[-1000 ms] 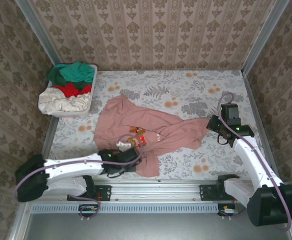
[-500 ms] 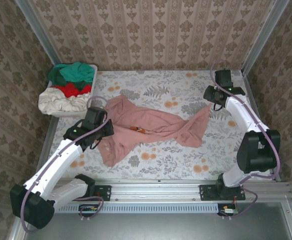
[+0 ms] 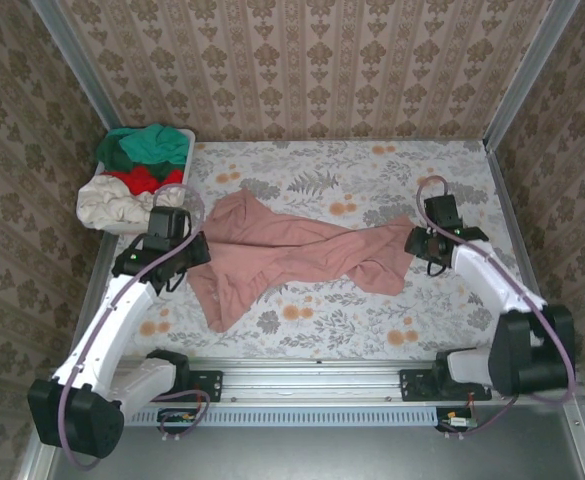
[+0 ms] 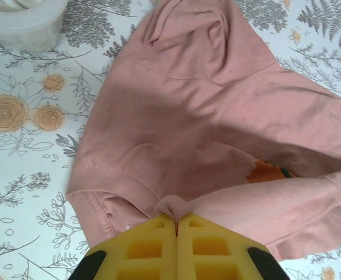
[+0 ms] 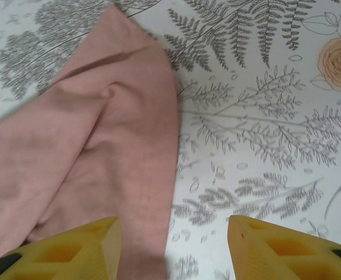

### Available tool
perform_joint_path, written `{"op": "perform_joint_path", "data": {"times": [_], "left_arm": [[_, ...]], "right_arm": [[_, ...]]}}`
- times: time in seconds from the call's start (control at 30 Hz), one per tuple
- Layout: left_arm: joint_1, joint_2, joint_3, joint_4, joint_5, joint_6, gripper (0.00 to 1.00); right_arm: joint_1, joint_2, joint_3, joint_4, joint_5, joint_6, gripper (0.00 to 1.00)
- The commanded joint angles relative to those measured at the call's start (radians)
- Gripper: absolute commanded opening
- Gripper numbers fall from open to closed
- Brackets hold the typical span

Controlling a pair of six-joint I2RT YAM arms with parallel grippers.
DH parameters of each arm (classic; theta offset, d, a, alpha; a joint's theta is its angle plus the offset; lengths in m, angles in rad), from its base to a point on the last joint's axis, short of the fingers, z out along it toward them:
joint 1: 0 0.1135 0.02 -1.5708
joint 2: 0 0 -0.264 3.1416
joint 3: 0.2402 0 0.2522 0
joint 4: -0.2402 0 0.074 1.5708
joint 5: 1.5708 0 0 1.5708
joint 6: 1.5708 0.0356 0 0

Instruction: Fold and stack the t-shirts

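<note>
A dusty-pink t-shirt (image 3: 302,255) lies stretched in a band across the middle of the table. My left gripper (image 3: 185,252) is shut on a pinched fold of the pink t-shirt (image 4: 182,116) near its left end, and my left gripper (image 4: 176,217) holds that fold at its yellow tips. An orange bit of print (image 4: 264,172) peeks out between folds. My right gripper (image 3: 421,250) stands open at the shirt's right end. In the right wrist view my right gripper (image 5: 173,236) is empty, with the shirt's edge (image 5: 118,146) lying flat by its left finger (image 5: 77,248). Teal-green (image 3: 150,145), red (image 3: 140,179) and cream (image 3: 122,206) t-shirts sit in the basket.
The white plastic laundry basket (image 3: 186,150) stands at the back left corner, close behind my left arm, and its rim (image 4: 24,26) is just left of the shirt. Wallpapered walls close in the floral table (image 3: 372,320) on three sides.
My left gripper has carried the shirt's left part from the front edge up toward the basket. My right gripper has opened, let go of the right end, and come back toward the front.
</note>
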Motion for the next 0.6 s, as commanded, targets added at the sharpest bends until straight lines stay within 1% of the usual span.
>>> {"op": "perform_joint_path", "data": {"times": [0.0,0.1,0.17,0.23,0.37,0.43,0.57], "left_arm": [[0.006,-0.012,-0.034,0.013,0.07,0.026,0.0],[0.006,-0.009,-0.067,0.024,0.084,0.025,0.0],[0.005,-0.007,-0.083,0.033,0.093,0.026,0.0],[0.006,-0.003,-0.092,0.038,0.098,0.026,0.0],[0.003,0.006,-0.104,0.055,0.105,0.028,0.0],[0.003,0.019,-0.102,0.057,0.107,0.034,0.0],[0.003,0.03,-0.098,0.066,0.11,0.037,0.0]], "right_arm": [[0.0,0.163,0.158,0.085,-0.034,-0.004,0.5],[-0.009,0.391,0.37,0.001,0.043,-0.041,0.43],[-0.025,0.515,0.479,-0.051,0.05,-0.05,0.41],[-0.035,0.599,0.553,-0.082,0.046,-0.046,0.41],[-0.038,0.681,0.604,-0.069,-0.011,-0.048,0.41],[-0.038,0.727,0.643,-0.106,-0.021,-0.048,0.4],[-0.04,0.745,0.645,-0.116,-0.037,-0.041,0.38]]}}
